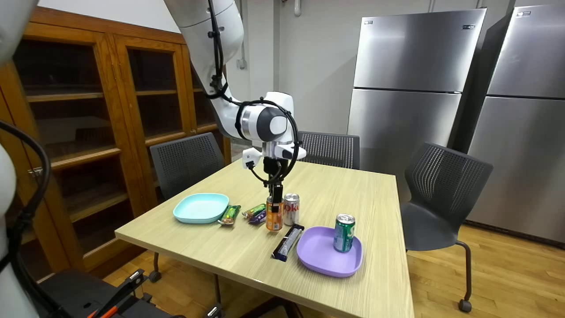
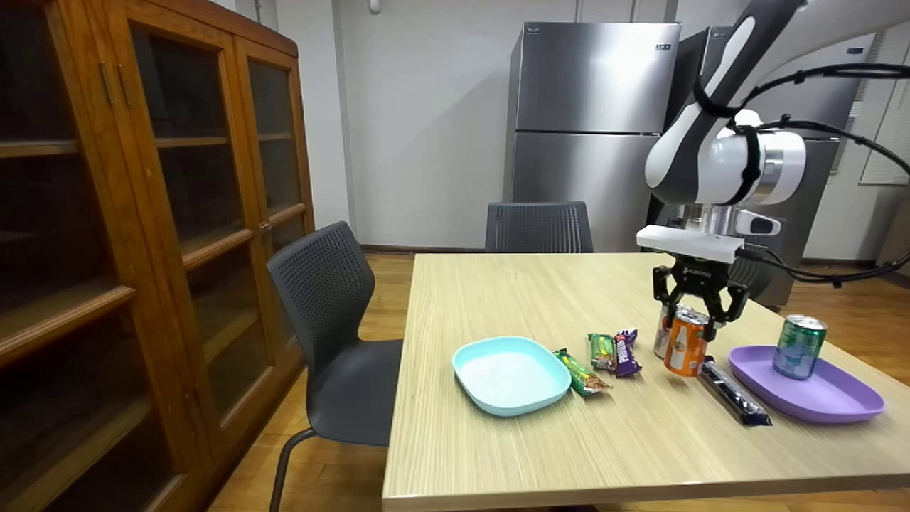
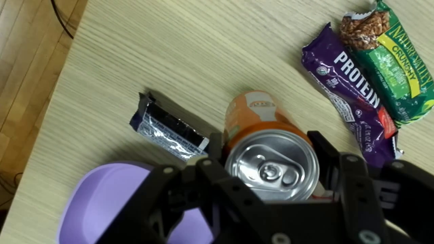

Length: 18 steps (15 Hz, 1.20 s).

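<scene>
Two stainless-steel refrigerators (image 1: 406, 115) stand upper right in an exterior view, behind one pale table (image 1: 353, 185) with three dark chairs (image 1: 187, 159) around it. Two plates sit on it, a turquoise plate (image 1: 201, 207) left of centre and a purple plate (image 1: 318, 256) lower right; their raised rims would likely stop things sliding off. One gripper (image 2: 689, 328) hangs at the right of an exterior view, its fingers clamped on opposite sides of the orange soda can (image 2: 686, 352) — high up, probably to keep clear of its neighbours — and that can shows near the middle of the wrist view; whether its base touches the table I cannot tell. Cans number three: that one, a silver Coke can (image 1: 291, 210) just beside it, and a green soda can (image 1: 344, 234) upright on the purple plate. Four wrapped bars lie flat, presumably too thin to stand: two green granola bars (image 3: 396, 64), one purple protein bar (image 3: 356, 95) and one dark-wrapped bar (image 3: 169, 130) beside the purple plate.
</scene>
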Available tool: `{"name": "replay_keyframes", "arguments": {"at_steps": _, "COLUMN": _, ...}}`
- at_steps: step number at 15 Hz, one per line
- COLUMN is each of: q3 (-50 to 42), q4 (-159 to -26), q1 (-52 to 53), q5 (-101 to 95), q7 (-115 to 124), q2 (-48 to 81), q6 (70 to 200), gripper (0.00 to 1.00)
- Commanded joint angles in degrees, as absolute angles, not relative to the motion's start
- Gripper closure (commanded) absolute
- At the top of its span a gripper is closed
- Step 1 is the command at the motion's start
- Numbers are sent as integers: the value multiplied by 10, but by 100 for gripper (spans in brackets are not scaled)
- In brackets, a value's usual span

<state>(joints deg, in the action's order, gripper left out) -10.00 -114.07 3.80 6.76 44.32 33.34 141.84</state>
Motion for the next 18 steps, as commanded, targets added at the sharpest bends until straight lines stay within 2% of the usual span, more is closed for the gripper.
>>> {"name": "replay_keyframes", "arguments": {"at_steps": 1, "q3": -106, "q4": -1199, "q1": 24, "q5": 63, "q7": 426, "q2": 264, "q6": 1415, "gripper": 62}}
{"name": "replay_keyframes", "arguments": {"at_steps": 7, "q3": -132, "q4": -1224, "q1": 6, "q5": 59, "q7": 438, "q2": 235, "q6": 1409, "gripper": 62}}
{"name": "replay_keyframes", "arguments": {"at_steps": 18, "q3": -157, "q4": -1178, "q1": -33, "q5": 67, "q7": 457, "q2": 280, "q6": 1407, "gripper": 62}}
